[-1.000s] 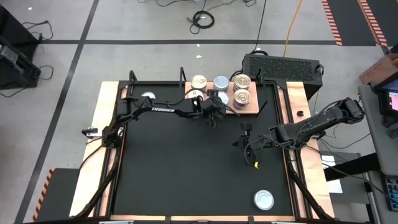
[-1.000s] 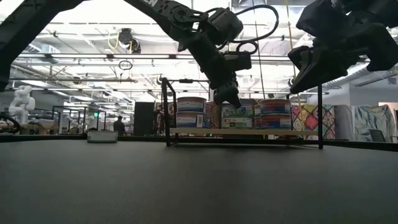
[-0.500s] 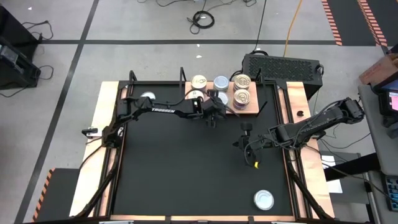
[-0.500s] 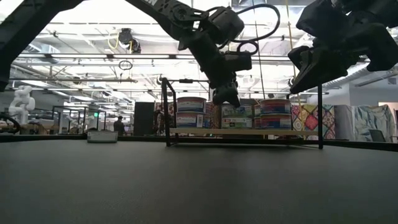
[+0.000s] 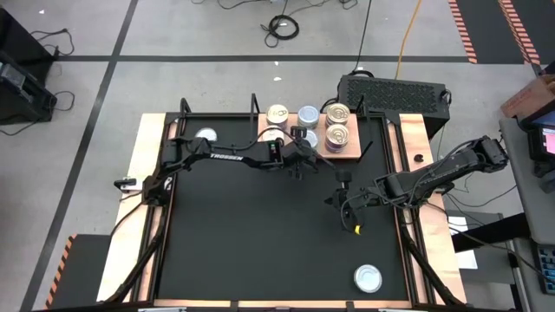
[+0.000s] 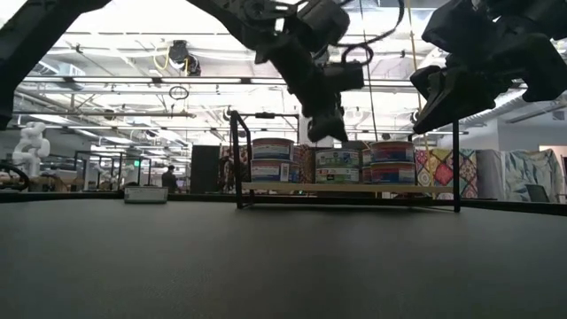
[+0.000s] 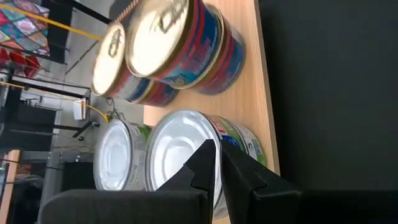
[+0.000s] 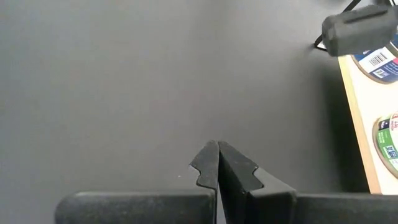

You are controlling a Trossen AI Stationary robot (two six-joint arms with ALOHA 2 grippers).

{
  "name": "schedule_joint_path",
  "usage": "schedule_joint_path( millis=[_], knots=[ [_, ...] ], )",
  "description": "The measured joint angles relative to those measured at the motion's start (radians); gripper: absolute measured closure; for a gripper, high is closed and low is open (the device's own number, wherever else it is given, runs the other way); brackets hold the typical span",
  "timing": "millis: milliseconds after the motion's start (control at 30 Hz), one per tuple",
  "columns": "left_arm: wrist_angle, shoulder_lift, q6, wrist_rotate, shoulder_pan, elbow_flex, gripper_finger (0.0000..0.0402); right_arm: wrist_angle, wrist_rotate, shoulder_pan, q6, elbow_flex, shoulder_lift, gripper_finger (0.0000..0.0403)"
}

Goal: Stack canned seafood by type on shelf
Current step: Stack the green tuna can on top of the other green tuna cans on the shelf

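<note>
The left pincer [image 5: 297,166] hung closed and empty at the shelf's [image 5: 349,153] front edge. Two loose tins remained: one [image 5: 205,135] behind the left arm, another [image 5: 368,277] on the surface's near right, closer to the closed, empty right pincer [image 5: 345,204].

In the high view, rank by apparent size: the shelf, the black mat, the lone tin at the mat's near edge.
1. Black mat
2. Shelf
3. Lone tin

Round flat tins [image 5: 336,124] sit stacked in short piles on the light-wood shelf [image 5: 350,151]; two pale-topped tins lie apart on the table.
</note>
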Motion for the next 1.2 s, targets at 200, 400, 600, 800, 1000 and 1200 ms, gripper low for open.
schedule_joint_path(
  millis=[200,400,600,800,1000,1200],
  knots=[
    [-0.025,-0.087,-0.008,-0.015,-0.024,0.0,0.0374,-0.004,0.0,0.0,0.0,0.0,0.0,0.0403],
    [-0.187,-0.237,-0.124,-0.012,-0.044,0.002,0.0375,0.02,0.034,0.0,-0.009,-0.001,0.001,0.0403],
    [-0.491,-0.396,-0.389,0.026,-0.032,-0.058,0.0375,0.182,0.125,-0.023,-0.034,-0.001,0.004,0.0403],
    [-0.48,-0.625,-0.55,0.004,-0.033,-0.321,0.0375,0.26,-0.001,-0.104,-0.094,-0.001,0.005,0.0403],
    [-0.362,-0.849,-0.666,-0.006,0.004,-0.648,0.0375,0.385,-0.161,-0.205,-0.152,-0.001,0.005,0.0403],
    [-0.417,-0.948,-0.717,-0.015,0.109,-0.816,0.0375,0.408,-0.192,-0.233,-0.155,-0.001,0.008,0.0403]
  ],
)
